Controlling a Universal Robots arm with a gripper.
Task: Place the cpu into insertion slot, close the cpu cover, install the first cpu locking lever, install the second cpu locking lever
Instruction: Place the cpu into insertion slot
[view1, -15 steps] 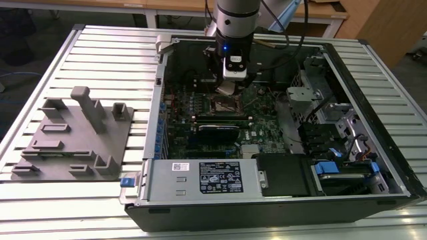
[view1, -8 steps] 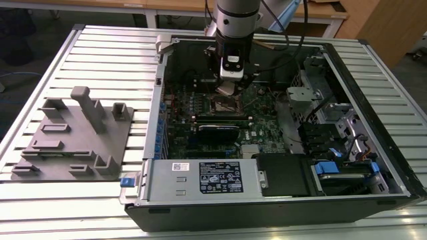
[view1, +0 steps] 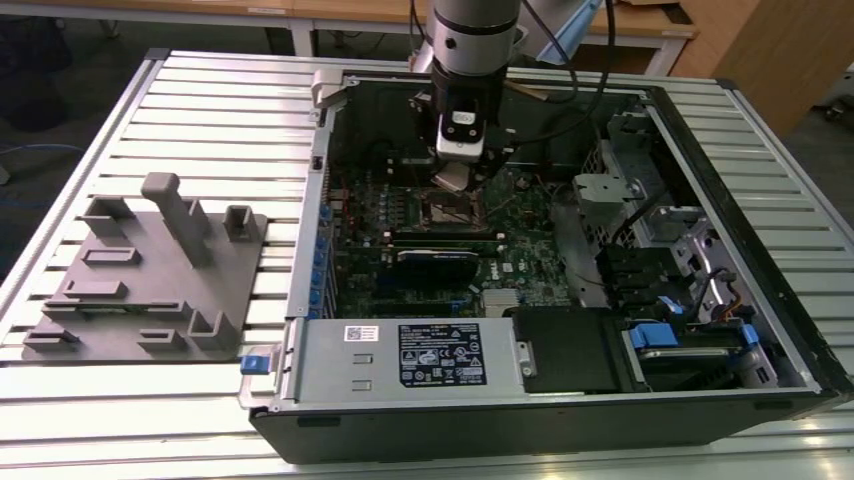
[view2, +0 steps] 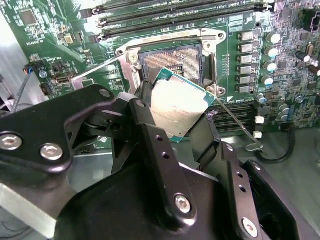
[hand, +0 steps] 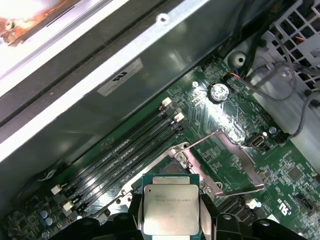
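Observation:
My gripper (view1: 461, 180) hangs inside the open computer case, just above the insertion slot (view1: 454, 208) on the green board. It is shut on the cpu (view2: 177, 107), a flat silver-topped chip with a green edge, clamped between two black fingers (view2: 150, 130). In the second wrist view the cpu is tilted and overlaps the near edge of the black insertion slot (view2: 170, 59). In the first wrist view the cpu (hand: 171, 207) hides most of the slot. The cpu cover (hand: 240, 150) stands swung open beside the slot. Two thin locking levers (view2: 235, 120) (view2: 97, 69) stick out on either side, unlatched.
Long black memory slots (view2: 175, 15) run beside the socket. The case wall (hand: 125, 75) rises close behind them. A drive cage (view1: 641, 220) and a power supply (view1: 400, 355) sit inside the case. A grey fixture plate (view1: 147, 280) lies on the slatted table at the exterior view's left.

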